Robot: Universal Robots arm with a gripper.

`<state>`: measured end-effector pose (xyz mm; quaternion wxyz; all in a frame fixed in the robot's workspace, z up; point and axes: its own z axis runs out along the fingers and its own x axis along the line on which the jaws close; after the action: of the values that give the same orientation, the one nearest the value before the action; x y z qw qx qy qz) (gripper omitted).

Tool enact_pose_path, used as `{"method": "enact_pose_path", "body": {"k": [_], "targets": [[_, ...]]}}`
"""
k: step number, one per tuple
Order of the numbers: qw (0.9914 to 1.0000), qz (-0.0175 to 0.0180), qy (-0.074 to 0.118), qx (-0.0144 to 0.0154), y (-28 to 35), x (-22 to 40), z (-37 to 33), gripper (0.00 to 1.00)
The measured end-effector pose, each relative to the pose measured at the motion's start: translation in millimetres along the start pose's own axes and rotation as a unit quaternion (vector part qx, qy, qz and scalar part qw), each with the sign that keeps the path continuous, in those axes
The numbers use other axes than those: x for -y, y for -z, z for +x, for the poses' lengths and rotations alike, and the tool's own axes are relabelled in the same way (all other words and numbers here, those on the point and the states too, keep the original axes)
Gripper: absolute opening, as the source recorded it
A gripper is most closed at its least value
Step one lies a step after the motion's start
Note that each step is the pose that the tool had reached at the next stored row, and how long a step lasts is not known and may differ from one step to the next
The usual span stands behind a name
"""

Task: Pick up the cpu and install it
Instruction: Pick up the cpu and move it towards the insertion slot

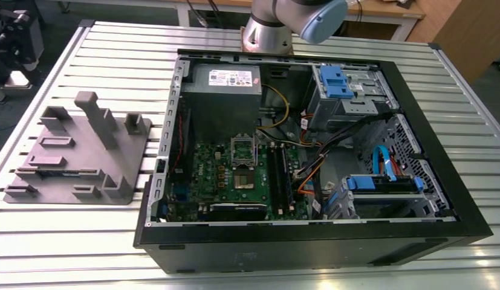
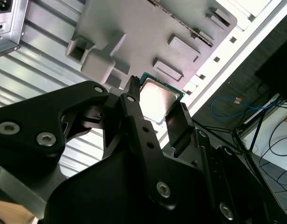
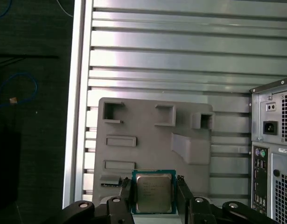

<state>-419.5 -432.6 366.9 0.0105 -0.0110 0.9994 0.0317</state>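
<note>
In both wrist views the cpu [image 3: 153,192] [image 2: 157,97], a small square chip with a silvery top and thin green rim, sits between the two black fingers of my gripper [image 3: 153,186] [image 2: 155,106]. One finger [image 3: 126,192] presses one side of the chip and the other finger [image 3: 181,190] presses the opposite side, so the gripper is shut on it. Far below the chip lies the grey fixture plate [image 3: 148,126] [image 2: 134,32]. In the exterior view the green motherboard [image 1: 208,175] lies inside the open computer case [image 1: 314,241], with its socket [image 1: 244,180] under the raised metal frame [image 1: 242,148].
The grey fixture [image 1: 80,151] with upright posts stands on the slatted metal table [image 1: 72,241] at the exterior view's left of the case. Inside the case are a power supply [image 1: 225,81], blue drive bays [image 1: 338,84] and loose cables [image 1: 331,151]. The arm's base [image 1: 274,27] rises behind the case.
</note>
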Motion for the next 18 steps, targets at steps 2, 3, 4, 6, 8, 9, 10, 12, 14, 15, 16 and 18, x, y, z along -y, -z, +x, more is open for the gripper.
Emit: {"method": "enact_pose_path", "body": {"k": [2,3,4,6,8,9,10,12,14,15,16,18], "targets": [[1.00000,0.0000,0.000,0.0000,-0.2,0.1,-4.4,0.47],[1.00000,0.0000,0.000,0.0000,-0.3,0.2,-6.6,0.47],[1.00000,0.0000,0.000,0.0000,-0.4,0.2,-8.7,0.47],[1.00000,-0.0002,0.000,0.0000,-0.7,0.3,-12.5,0.47],[1.00000,-0.0002,0.000,0.0000,-1.0,0.4,-16.7,0.47],[1.00000,-0.0002,0.000,0.0000,-1.1,0.5,-19.1,0.47],[1.00000,-0.0002,0.000,0.0000,-1.2,0.6,-21.3,0.47],[1.00000,-0.0002,0.000,0.0000,-1.5,0.6,-25.6,0.47],[1.00000,-0.0002,0.000,0.0000,-1.7,0.7,-30.2,0.47],[1.00000,-0.0002,0.000,0.0000,-1.8,0.8,-32.5,0.47],[1.00000,-0.0002,0.000,0.0000,-1.9,0.9,-34.6,0.47],[1.00000,-0.0002,0.000,0.0000,-2.2,1.0,-38.7,0.47]]}}
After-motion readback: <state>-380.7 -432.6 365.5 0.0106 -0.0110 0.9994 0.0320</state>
